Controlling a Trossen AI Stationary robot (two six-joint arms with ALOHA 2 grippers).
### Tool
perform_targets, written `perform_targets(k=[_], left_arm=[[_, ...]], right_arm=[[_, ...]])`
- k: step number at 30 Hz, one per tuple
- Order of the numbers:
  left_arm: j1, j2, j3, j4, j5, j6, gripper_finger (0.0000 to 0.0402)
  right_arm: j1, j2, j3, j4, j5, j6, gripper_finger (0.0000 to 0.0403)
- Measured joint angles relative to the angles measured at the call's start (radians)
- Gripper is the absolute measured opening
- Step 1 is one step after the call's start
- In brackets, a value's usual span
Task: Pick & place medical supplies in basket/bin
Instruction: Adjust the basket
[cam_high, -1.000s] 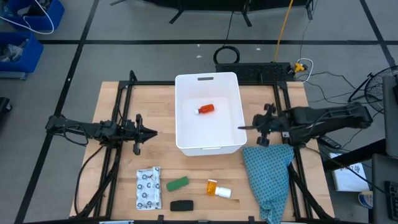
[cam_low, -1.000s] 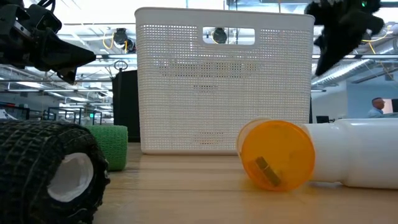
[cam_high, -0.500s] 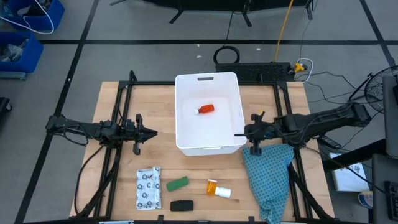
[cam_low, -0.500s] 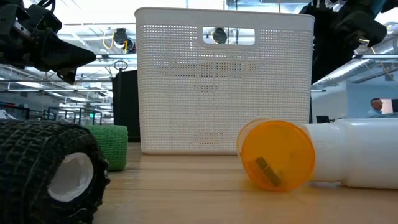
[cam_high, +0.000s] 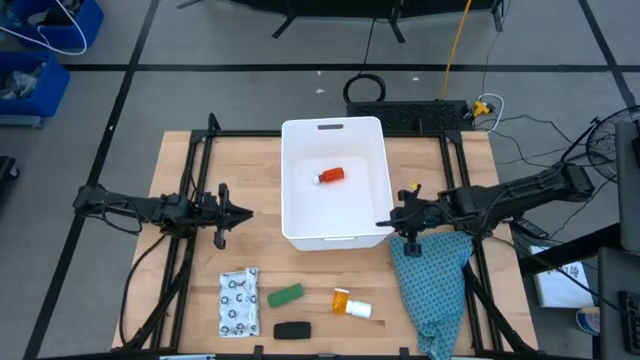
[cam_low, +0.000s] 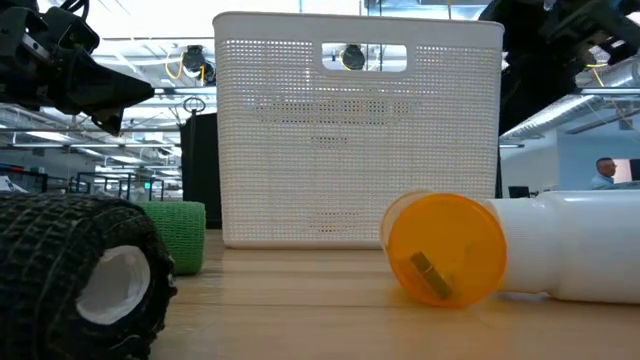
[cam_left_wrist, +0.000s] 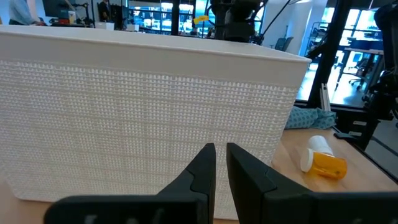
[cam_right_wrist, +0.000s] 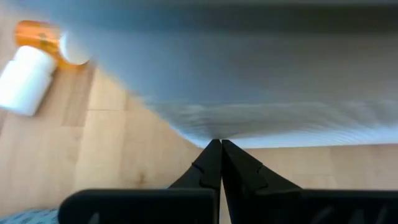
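Note:
The white bin (cam_high: 335, 210) stands mid-table with the red-and-white bottle (cam_high: 331, 175) lying inside. Near the table's near edge lie the white dotted packet (cam_high: 238, 302), the green oblong (cam_high: 286, 295), the black oblong (cam_high: 291, 330) and the orange vial (cam_high: 350, 303), each on its side. My right gripper (cam_high: 380, 224) is shut, right up against the bin's near right corner. My left gripper (cam_high: 246, 212) hovers slightly open left of the bin, clear of everything. The low view shows the vial (cam_low: 445, 247) in front of the bin (cam_low: 360, 130). My right gripper's shut fingertips (cam_right_wrist: 216, 149) meet the bin's right wall near its near corner (cam_right_wrist: 249, 121), about halfway up the wall. The fingers come steeply downward from the table's right. The bin stands on the table.
A teal patterned cloth (cam_high: 432, 280) lies on the table's right near part, under my right arm. Bare wood shows between the bin and the near row of items, and left of the bin around my left gripper (cam_left_wrist: 221, 149).
My right gripper has moved down and toward the table's left and near edge, from beside the bin's right wall to its near right corner, staying shut. In the low view the bin has shifted slightly leftward.

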Motion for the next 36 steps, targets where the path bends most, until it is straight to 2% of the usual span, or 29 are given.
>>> perform_targets(k=[13, 21, 36], left_arm=[[0.000, 0.000, 0.000, 0.000, 0.000, 0.000, 0.0042], [0.000, 0.000, 0.000, 0.000, 0.000, 0.000, 0.0042], [0.000, 0.000, 0.000, 0.000, -0.001, 0.000, 0.0042]], right_arm=[[0.087, 0.000, 0.000, 0.071, -0.001, -0.046, 0.0000], [0.068, 0.002, 0.000, 0.092, 0.031, -0.041, 0.0000], [0.058, 0.082, 0.000, 0.149, 0.004, -0.053, 0.0000]])
